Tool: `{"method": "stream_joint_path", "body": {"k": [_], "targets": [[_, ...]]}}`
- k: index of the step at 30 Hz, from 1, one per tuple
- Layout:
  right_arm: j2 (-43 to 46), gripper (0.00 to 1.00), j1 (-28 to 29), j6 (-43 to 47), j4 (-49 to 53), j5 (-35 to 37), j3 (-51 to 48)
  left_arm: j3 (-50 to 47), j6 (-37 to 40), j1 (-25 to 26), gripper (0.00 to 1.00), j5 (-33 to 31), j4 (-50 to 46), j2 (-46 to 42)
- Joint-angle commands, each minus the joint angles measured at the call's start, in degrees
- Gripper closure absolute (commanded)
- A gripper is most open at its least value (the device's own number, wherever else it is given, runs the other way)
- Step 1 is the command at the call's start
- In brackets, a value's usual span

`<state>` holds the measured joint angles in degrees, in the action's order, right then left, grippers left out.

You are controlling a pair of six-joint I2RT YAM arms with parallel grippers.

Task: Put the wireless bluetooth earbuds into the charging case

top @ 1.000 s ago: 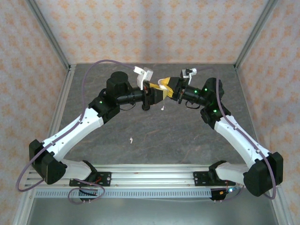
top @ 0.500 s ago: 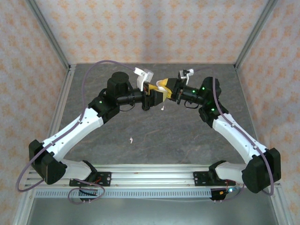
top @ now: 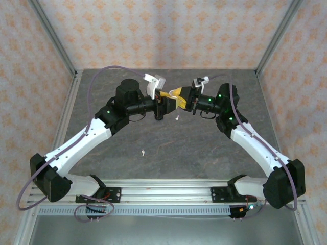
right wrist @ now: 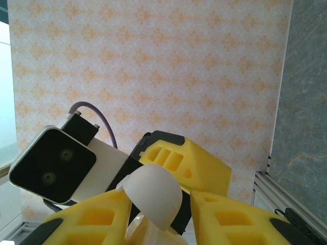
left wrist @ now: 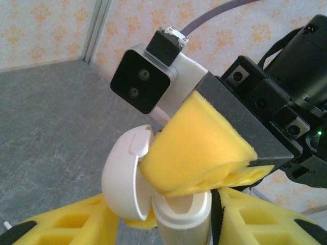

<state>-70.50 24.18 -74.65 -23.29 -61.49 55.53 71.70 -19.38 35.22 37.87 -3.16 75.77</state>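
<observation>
My left gripper (top: 171, 101) is shut on the white charging case (left wrist: 183, 222), held upright above the table's back centre with its lid (left wrist: 126, 173) swung open to the left. My right gripper (top: 182, 95) meets it from the right. One of its yellow fingers (left wrist: 196, 148) lies over the case's mouth. In the right wrist view the lid (right wrist: 154, 196) stands in the gap between the right gripper's (right wrist: 161, 206) parted fingers. One white earbud (top: 177, 118) lies on the table below the grippers, another white earbud (top: 143, 151) nearer the front. The black earbuds are out of view.
The grey stone-patterned table (top: 204, 148) is walled by patterned panels with metal posts at the back corners (top: 76, 71). Each wrist camera faces the other: the right one (left wrist: 142, 81) and the left one (right wrist: 51, 164).
My right gripper has barely moved, its finger still over the open case. My left gripper, holding the case, has barely moved.
</observation>
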Motion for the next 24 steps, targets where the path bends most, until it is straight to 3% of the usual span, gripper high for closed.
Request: {"method": "stream_joint_path", "body": {"k": [1, 11, 15, 18, 24], "targets": [[-0.2, 0.9, 0.6, -1.3, -1.7, -2.2, -0.2, 0.4, -3.3, 0.0, 0.57, 3.3, 10.8, 0.3], [-0.2, 0.88, 0.5, -1.7, -2.3, -3.3, -0.8, 1.9, -3.6, 0.1, 0.82, 4.8, 10.9, 2.3], [-0.1, 0.68, 0.6, 0.0, -0.2, -3.2, -0.1, 2.0, -2.8, 0.0, 0.97, 4.9, 9.6, 2.3], [0.3, 0.54, 0.5, 4.3, 5.4, -3.0, 2.0, 1.6, -1.5, 0.0, 1.0, 3.8, 8.1, 1.5], [2.0, 0.45, -0.6, 12.1, 15.5, -1.1, 5.3, -1.5, 0.0, -0.4, 1.0, -0.3, 6.7, -2.0]]}}
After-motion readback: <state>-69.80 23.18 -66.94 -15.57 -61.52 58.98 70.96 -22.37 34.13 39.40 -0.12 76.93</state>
